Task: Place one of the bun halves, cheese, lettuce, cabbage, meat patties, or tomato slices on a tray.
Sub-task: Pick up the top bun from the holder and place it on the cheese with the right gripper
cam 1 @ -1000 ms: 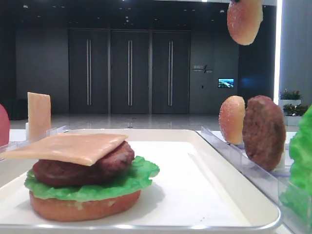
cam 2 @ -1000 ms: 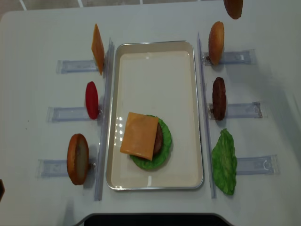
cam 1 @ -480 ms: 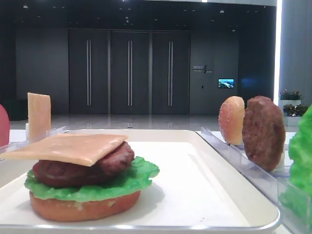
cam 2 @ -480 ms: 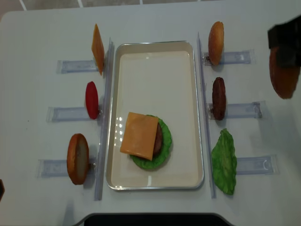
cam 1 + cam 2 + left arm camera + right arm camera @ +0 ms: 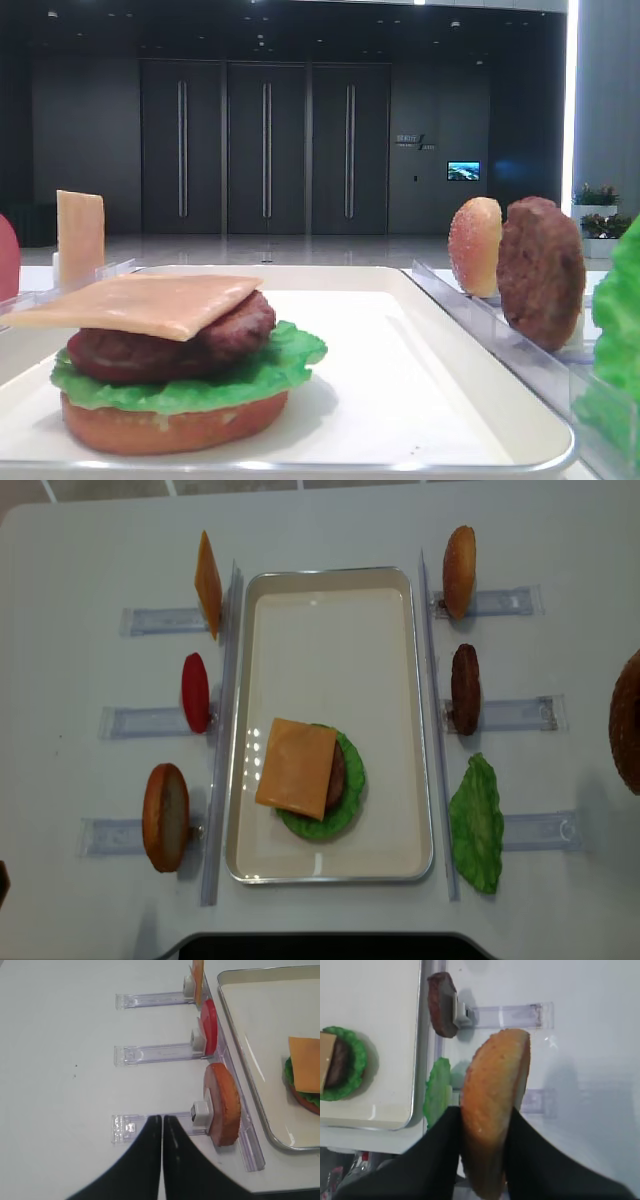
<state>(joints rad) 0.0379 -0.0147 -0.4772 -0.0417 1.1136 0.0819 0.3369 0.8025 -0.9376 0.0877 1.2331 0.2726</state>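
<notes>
My right gripper (image 5: 484, 1115) is shut on a golden bun half (image 5: 495, 1105), held on edge above the table to the right of the racks; in the overhead view the bun half (image 5: 628, 720) shows at the right edge. The white tray (image 5: 330, 600) holds a stack of bun base, lettuce (image 5: 350, 780), meat patty (image 5: 337, 777) and cheese (image 5: 298, 768) on top. My left gripper (image 5: 162, 1118) is shut and empty over a clear rack, left of another bun half (image 5: 222, 1105).
Clear racks flank the tray. On the left stand a cheese slice (image 5: 208, 583), a tomato slice (image 5: 195, 692) and a bun half (image 5: 165, 816). On the right stand a bun half (image 5: 459, 570), a meat patty (image 5: 465, 688) and a lettuce leaf (image 5: 477, 823).
The held bun half has travelled from the far right corner toward the near side along the table's right edge and has left the high exterior view. The left gripper stays put.
</notes>
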